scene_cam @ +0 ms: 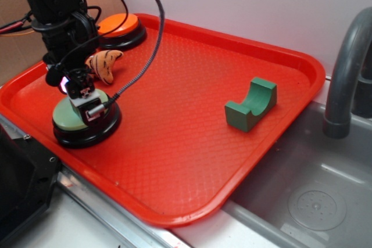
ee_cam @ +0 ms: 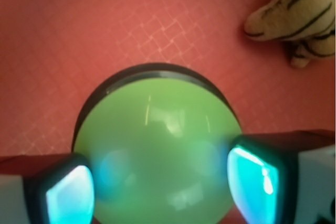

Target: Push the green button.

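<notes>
**Gripper poised on the green button, near-left corner of the tray**

The red tray fills most of the exterior view, lying beside a grey sink with a curved grey faucet at right. The black robot arm reaches down over the tray's near-left corner. There sits the green button, its pale green dome on a wider black base. The gripper is directly above the dome; in the exterior view it appears to rest on the top, though actual contact cannot be confirmed. In the wrist view the two fingers stand spread wide, one at each side of the dome, and nothing is held between them. An orange button of the same shape occupies the tray's far-left corner. A dark green curved block lies well apart toward the right side of the tray. A small striped plush toy lies between the two buttons, near the arm.
</notes>
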### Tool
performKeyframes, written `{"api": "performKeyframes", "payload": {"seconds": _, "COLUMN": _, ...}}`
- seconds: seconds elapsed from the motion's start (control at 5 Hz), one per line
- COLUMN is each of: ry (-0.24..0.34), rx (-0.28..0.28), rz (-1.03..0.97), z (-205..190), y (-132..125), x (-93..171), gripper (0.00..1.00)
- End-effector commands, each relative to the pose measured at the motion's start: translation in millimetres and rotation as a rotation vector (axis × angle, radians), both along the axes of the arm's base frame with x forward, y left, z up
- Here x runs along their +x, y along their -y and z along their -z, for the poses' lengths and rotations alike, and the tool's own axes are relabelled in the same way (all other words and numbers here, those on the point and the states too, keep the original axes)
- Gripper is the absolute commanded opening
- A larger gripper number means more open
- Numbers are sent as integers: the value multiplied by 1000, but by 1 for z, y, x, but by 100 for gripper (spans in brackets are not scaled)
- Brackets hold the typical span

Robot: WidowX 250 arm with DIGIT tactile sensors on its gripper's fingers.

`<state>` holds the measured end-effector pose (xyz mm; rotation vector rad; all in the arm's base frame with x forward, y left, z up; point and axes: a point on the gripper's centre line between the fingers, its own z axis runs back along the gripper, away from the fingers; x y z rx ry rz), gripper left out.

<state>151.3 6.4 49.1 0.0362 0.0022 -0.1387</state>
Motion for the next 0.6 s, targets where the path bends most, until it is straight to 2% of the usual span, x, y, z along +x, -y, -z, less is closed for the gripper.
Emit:
{"api": "performKeyframes", "payload": {"seconds": 0.0, "ry": 37, "rx": 36, "rz": -7, "z": -31, "y": 1, "x": 5, "gripper": 100}}
{"api": "performKeyframes", "payload": {"seconds": 0.4, "ry": 67, "rx": 32, "rz": -52, "z": -55, "y": 3, "x": 7, "gripper": 100}}
